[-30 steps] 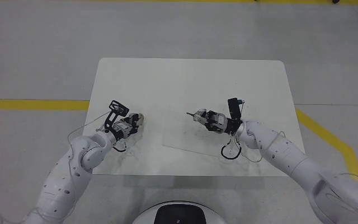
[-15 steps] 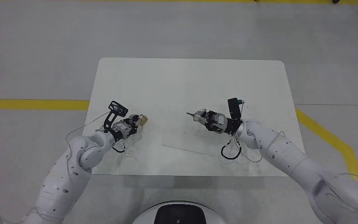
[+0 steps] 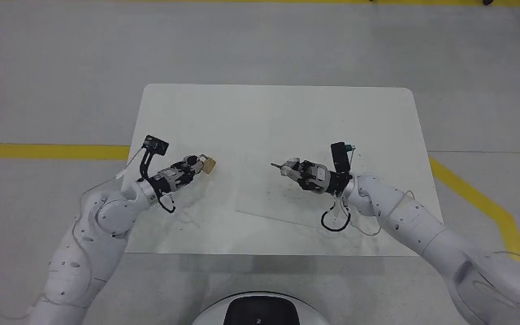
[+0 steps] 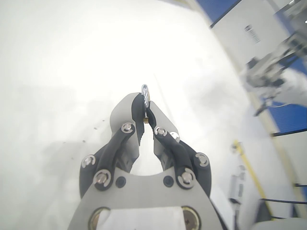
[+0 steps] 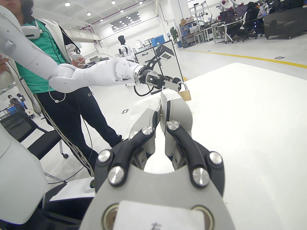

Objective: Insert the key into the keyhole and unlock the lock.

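1. White table [image 3: 268, 114] on a grey floor with yellow lines; both arms are over its near half, well apart.
2. Left gripper [image 3: 196, 163] is clamped on the shackle of the lock [image 3: 210, 165]. The brass body sticks out past the fingertips, toward the right arm.
3. From the left wrist, the fingers [image 4: 136, 111] hide most of the lock [image 4: 145, 91]; just the shackle's top and a sliver of brass show.
4. From the right wrist, the lock [image 5: 185, 94] hangs body-down from the left gripper [image 5: 178, 86]. The keyhole cannot be made out, nor whether the body touches the table.
5. Right gripper [image 3: 290, 168] has its jaws together on the key [image 3: 277, 166]; only a thin dark tip pokes out, aimed toward the lock.
6. In its own wrist view the right gripper [image 5: 161, 101] shows fingers pressed together, the key hidden between them.
7. Key and lock are well apart, a stretch of table between.
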